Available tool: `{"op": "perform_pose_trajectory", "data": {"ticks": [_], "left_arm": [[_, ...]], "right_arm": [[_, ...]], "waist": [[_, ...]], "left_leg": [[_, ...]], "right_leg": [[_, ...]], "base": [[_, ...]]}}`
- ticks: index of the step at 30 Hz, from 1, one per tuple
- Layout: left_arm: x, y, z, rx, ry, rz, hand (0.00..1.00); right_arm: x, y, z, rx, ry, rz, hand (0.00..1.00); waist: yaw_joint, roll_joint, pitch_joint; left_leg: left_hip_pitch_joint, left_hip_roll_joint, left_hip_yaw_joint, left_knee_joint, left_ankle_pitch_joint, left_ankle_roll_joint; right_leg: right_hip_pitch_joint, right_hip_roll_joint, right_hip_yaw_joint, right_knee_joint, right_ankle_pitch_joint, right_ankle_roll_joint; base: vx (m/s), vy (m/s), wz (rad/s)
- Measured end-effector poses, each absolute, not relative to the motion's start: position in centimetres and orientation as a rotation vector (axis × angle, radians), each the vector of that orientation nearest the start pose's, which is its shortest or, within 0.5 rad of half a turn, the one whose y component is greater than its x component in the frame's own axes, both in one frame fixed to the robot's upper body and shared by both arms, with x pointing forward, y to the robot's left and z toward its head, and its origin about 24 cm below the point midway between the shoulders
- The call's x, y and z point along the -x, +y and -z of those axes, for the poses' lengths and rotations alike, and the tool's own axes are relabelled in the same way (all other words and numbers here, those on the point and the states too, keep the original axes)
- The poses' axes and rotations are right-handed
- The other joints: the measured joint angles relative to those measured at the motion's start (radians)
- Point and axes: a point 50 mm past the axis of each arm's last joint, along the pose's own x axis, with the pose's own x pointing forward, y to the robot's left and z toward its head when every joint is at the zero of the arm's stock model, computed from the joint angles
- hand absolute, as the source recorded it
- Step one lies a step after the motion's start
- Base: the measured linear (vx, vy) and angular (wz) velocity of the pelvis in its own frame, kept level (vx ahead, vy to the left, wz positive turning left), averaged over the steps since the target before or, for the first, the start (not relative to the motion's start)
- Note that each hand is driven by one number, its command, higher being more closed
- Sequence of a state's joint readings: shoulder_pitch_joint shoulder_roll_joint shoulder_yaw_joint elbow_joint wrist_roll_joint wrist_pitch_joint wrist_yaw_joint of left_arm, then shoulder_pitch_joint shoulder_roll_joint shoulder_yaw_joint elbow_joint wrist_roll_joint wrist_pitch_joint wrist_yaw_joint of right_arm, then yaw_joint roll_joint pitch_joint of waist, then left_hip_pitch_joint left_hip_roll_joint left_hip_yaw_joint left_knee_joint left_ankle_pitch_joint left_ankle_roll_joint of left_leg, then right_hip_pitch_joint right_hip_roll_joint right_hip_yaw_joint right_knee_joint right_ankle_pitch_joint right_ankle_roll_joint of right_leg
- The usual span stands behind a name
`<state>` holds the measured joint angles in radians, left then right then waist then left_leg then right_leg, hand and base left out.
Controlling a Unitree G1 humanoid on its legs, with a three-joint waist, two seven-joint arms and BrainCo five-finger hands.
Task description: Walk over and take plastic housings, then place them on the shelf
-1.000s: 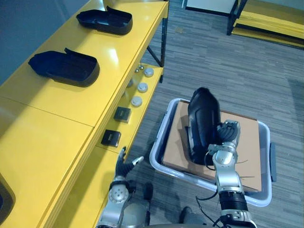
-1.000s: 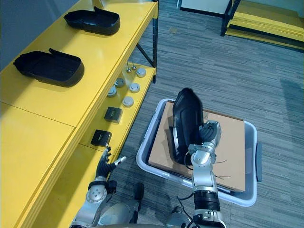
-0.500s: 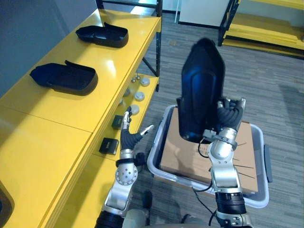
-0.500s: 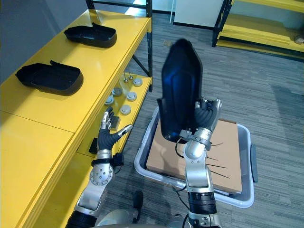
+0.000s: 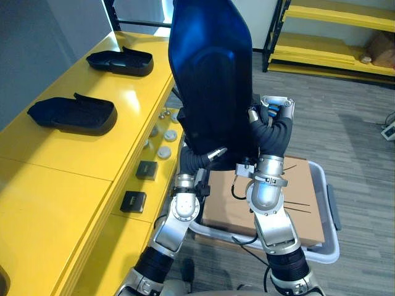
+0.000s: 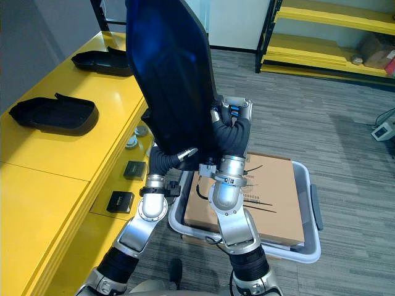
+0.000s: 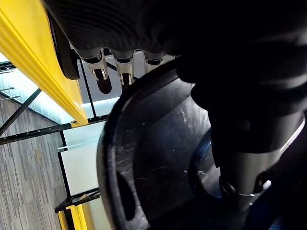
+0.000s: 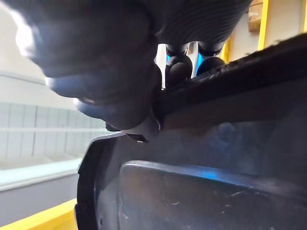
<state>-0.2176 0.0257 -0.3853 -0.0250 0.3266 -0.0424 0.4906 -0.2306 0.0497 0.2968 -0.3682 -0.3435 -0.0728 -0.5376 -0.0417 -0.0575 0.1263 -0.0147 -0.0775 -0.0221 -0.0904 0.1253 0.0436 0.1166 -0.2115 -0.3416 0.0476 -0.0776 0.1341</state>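
**Grasp state.** The plastic housing (image 5: 213, 74) was held upright, clear of every surface, between both hands; its lower end was taken by the right hand (image 5: 271, 132) on one edge and the left hand (image 5: 192, 163) on the other. In the right wrist view the fingers (image 8: 175, 67) were curled over the rim, so that hand was clamped on the housing. In the left wrist view the thumb (image 7: 240, 167) was laid on the inner face and the fingers (image 7: 103, 72) were passed beyond the rim; this was judged to be a pinch on the housing.

**Handling.** The housing was judged to be a stiff, hollow, thin-walled shell, light for its bulk; its glossy outer face was judged slippery, so hold was best taken on the rim, where a finger can hook over an edge. Most of its length stood above the hands, so tipping was to be expected from a one-handed hold.

**Surroundings.** The yellow shelf (image 5: 74, 154) lay on the outer side of the left hand, with two housings (image 5: 71, 114) (image 5: 120, 60) already on it; a cardboard box (image 5: 302, 209) in a grey bin (image 5: 321, 250) lay below both hands.

**Markings.** No label was seen on the housing; print was seen on the box top, too small to be read.
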Motion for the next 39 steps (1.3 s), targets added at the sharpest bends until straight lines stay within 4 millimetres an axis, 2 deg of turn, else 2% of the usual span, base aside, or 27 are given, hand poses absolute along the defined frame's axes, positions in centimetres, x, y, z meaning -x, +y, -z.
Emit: {"op": "perform_pose_trajectory", "data": {"ticks": [1,2,7,13,18,21,23,24,25,29,30,32,34,35,37,38,39], "left_arm": [[-27.0,6.6,-10.9,-0.276,-0.418,-0.072,1.0],[-27.0,6.6,-11.0,-0.274,-0.419,-0.078,1.0],[-27.1,7.1,-10.8,-0.274,-0.411,-0.084,1.0],[-27.3,7.6,-10.8,-0.254,-0.394,-0.081,1.0],[-27.4,7.8,-10.7,-0.253,-0.383,-0.061,1.0],[-27.2,8.2,-10.5,-0.254,-0.374,-0.052,1.0],[-26.8,9.3,-9.6,-0.253,-0.334,-0.088,1.0],[-26.7,9.7,-9.3,-0.254,-0.32,-0.097,1.0],[-26.5,10.5,-8.8,-0.258,-0.294,-0.121,1.0],[-25.8,12.1,-7.5,-0.263,-0.236,-0.182,1.0],[-25.3,12.6,-7.5,-0.257,-0.233,-0.202,1.0],[-25.0,13.0,-7.5,-0.254,-0.233,-0.22,1.0],[-24.4,13.7,-7.6,-0.249,-0.235,-0.252,1.0],[-24.1,13.8,-7.7,-0.246,-0.239,-0.257,1.0],[-23.2,14.2,-7.9,-0.236,-0.251,-0.273,1.0],[-22.9,14.2,-7.9,-0.232,-0.253,-0.276,1.0],[-22.5,14.3,-8.0,-0.224,-0.258,-0.284,1.0]], "right_arm": [[-24.2,-8.5,-18.7,0.035,-0.739,0.243,1.0],[-24.1,-8.6,-18.5,0.03,-0.728,0.236,0.0],[-23.8,-8.4,-17.9,-0.001,-0.712,0.18,0.0],[-23.9,-8.9,-17.6,0.051,-0.719,0.102,0.0],[-23.9,-10.5,-18.2,0.09,-0.762,0.084,0.0],[-23.3,-13.0,-19.8,0.08,-0.849,0.134,0.0],[-22.7,-15.9,-21.0,0.056,-0.918,0.252,0.0],[-22.6,-16.7,-21.2,0.052,-0.93,0.285,0.0],[-22.2,-18.2,-21.6,0.047,-0.953,0.349,0.0],[-20.9,-22.6,-21.4,0.038,-0.969,0.559,0.0],[-20.0,-24.7,-20.5,0.029,-0.939,0.668,0.0],[-19.6,-26.1,-19.3,0.027,-0.889,0.737,0.0],[-19.6,-28.1,-15.6,0.029,-0.705,0.826,0.0],[-19.5,-28.8,-13.5,0.027,-0.599,0.855,0.0],[-18.4,-30.0,-7.0,0.008,-0.27,0.919,0.0],[-17.9,-30.1,-5.4,-0.001,-0.194,0.93,0.0],[-16.7,-30.1,-2.3,-0.031,-0.039,0.951,0.0]], "waist": [[-0.002,-0.001,-0.004],[-0.002,-0.001,-0.006],[-0.004,0.0,-0.006],[-0.003,0.0,-0.008],[-0.003,-0.002,-0.015],[-0.004,-0.002,-0.015],[-0.011,-0.001,-0.016],[-0.013,-0.001,-0.016],[-0.025,-0.001,-0.016],[-0.034,0.004,-0.02],[-0.036,0.008,-0.023],[-0.037,0.01,-0.027],[-0.045,0.013,-0.037],[-0.049,0.015,-0.039],[-0.052,0.024,-0.044],[-0.052,0.028,-0.046],[-0.051,0.035,-0.05]], "left_leg": [[0.001,0.0,0.004,0.0,0.0,0.0],[0.003,0.001,0.006,0.0,0.0,0.0],[0.01,0.006,0.018,-0.001,0.0,0.0],[0.011,0.005,0.027,-0.001,0.0,0.0],[0.012,0.004,0.029,-0.001,0.0,0.0],[0.013,0.004,0.03,-0.001,0.0,0.0],[0.014,0.005,0.031,-0.002,0.0,0.0],[0.014,0.005,0.031,-0.002,0.0,0.0],[0.014,0.005,0.031,-0.002,0.0,0.0],[0.014,0.005,0.032,-0.002,0.0,0.0],[0.014,0.005,0.032,-0.002,0.0,0.0],[0.013,0.005,0.032,-0.002,0.0,0.0],[0.013,0.006,0.032,-0.002,-0.001,0.0],[0.013,0.006,0.032,-0.002,-0.001,0.0],[0.013,0.007,0.034,-0.003,-0.005,-0.005],[0.013,0.007,0.035,-0.003,-0.005,-0.005],[0.014,0.008,0.04,-0.003,-0.006,-0.005]], "right_leg": [[-0.001,0.0,0.005,0.0,0.0,0.0],[-0.001,0.0,0.008,0.0,0.001,0.001],[0.0,0.003,0.018,-0.001,0.004,-0.002],[0.0,0.003,0.03,-0.014,0.015,-0.005],[0.001,0.003,0.035,-0.014,0.018,-0.006],[0.001,0.003,0.035,-0.014,0.018,-0.006],[0.001,0.003,0.037,-0.014,0.018,-0.006],[0.001,0.003,0.037,-0.014,0.018,-0.006],[0.001,0.004,0.037,-0.014,0.018,-0.006],[0.001,0.004,0.038,-0.015,0.018,-0.006],[0.001,0.004,0.037,-0.016,0.018,-0.006],[0.001,0.004,0.037,-0.016,0.018,-0.006],[0.001,0.004,0.037,-0.015,0.017,-0.008],[0.001,0.004,0.037,-0.015,0.016,-0.009],[0.0,0.004,0.037,-0.013,0.014,-0.011],[0.0,0.004,0.037,-0.012,0.013,-0.011],[0.0,0.002,0.037,-0.008,0.01,-0.009]], "base": [[0.03,0.002,-0.08],[0.03,0.0,-0.07],[0.0,-0.005,-0.08],[-0.01,0.017,-0.05],[0.0,0.002,-0.01],[0.0,0.0,0.0],[0.0,0.0,0.0],[0.0,0.0,0.0],[0.0,0.0,0.0],[0.0,0.0,0.0],[0.0,0.0,0.0],[0.0,0.0,0.0],[0.0,0.0,0.0],[0.0,0.0,0.0],[0.0,0.0,0.0],[0.0,0.0,0.0],[0.0,0.0,0.0]]}}
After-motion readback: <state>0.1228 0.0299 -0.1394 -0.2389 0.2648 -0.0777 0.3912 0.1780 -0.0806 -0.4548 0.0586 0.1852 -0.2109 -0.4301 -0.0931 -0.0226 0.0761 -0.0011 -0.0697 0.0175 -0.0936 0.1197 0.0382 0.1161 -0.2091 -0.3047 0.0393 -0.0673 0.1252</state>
